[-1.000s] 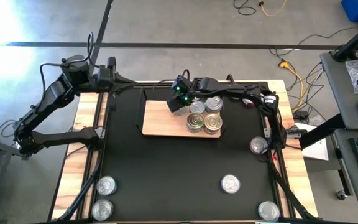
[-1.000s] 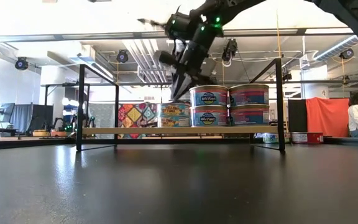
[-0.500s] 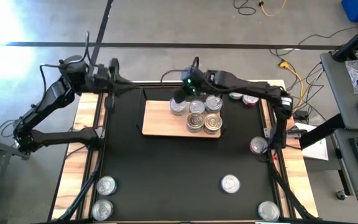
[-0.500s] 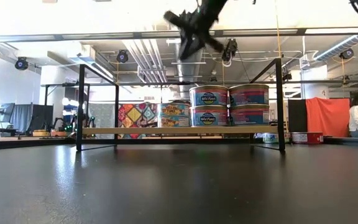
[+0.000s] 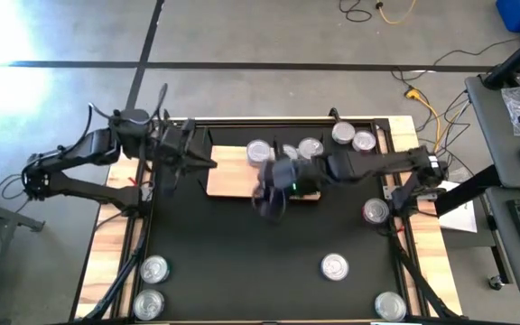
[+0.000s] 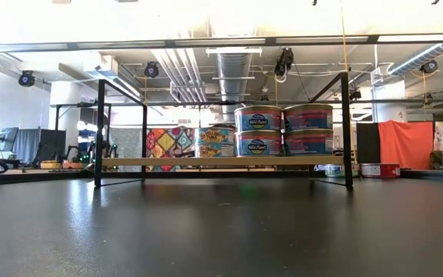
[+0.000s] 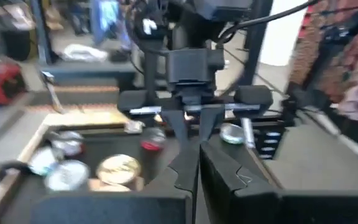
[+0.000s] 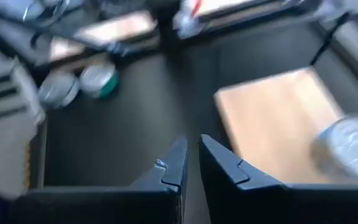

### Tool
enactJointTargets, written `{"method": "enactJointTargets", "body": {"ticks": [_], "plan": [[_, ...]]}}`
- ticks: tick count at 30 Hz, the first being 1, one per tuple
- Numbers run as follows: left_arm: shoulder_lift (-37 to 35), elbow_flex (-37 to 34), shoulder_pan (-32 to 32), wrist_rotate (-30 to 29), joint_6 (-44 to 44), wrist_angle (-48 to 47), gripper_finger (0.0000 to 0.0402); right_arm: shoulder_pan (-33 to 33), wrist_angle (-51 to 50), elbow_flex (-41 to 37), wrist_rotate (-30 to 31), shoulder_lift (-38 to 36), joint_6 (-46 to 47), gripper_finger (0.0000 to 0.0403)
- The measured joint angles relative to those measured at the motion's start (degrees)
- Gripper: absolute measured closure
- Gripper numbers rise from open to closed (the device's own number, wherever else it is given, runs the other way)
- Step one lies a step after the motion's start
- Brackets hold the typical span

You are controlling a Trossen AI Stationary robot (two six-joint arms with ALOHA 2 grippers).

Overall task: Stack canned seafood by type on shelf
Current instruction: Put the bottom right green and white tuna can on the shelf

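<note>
The light-wood shelf (image 5: 233, 176) stands on the black mat, far of centre. In the low view it (image 6: 221, 161) carries two two-high stacks of tins (image 6: 258, 131) (image 6: 308, 131) and a yellow-labelled tin (image 6: 216, 142). From above, three silver tops (image 5: 258, 151) (image 5: 310, 147) show on its far side. My right gripper (image 5: 269, 200) is blurred, shut and empty. It hangs over the mat just off the shelf's near edge, and its arm covers the stacks. My left gripper (image 5: 199, 161) is shut and empty beside the shelf's left end. Neither gripper appears in the low view.
Loose tins rest on the mat: two at the near left corner (image 5: 154, 268) (image 5: 149, 302), one near centre right (image 5: 334, 265) and one at the near right (image 5: 389, 305). A red-sided tin (image 5: 375, 211) sits at the right edge. Two more (image 5: 343, 134) (image 5: 364, 142) lie at the far right.
My right gripper has risen off the tin on the shelf's far left part. It swung toward the table's near edge and left the low view. That tin stays on the shelf. My left arm has reached right, toward the shelf's left end.
</note>
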Motion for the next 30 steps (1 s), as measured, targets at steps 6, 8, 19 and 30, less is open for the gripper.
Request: {"method": "enactJointTargets", "body": {"ticks": [6,8,19,30], "plan": [[-0.06,0.00,-8.22,-2.56,-12.64,-2.75,0.0402,8.46,-11.46,-0.06,0.83,0.97,10.93,0.0369],[0.07,0.00,-12.33,-7.47,-14.55,-2.96,0.0402,12.25,-14.74,-0.27,0.78,1.40,16.19,0.0369],[4.29,0.00,-27.15,-25.13,-18.18,1.83,0.0402,34.76,-16.22,-8.15,8.42,1.51,48.52,0.0369],[12.06,-0.02,-26.94,-25.16,-11.41,8.06,0.0402,42.52,-16.79,-18.48,-5.41,1.53,73.36,0.0369]]}}
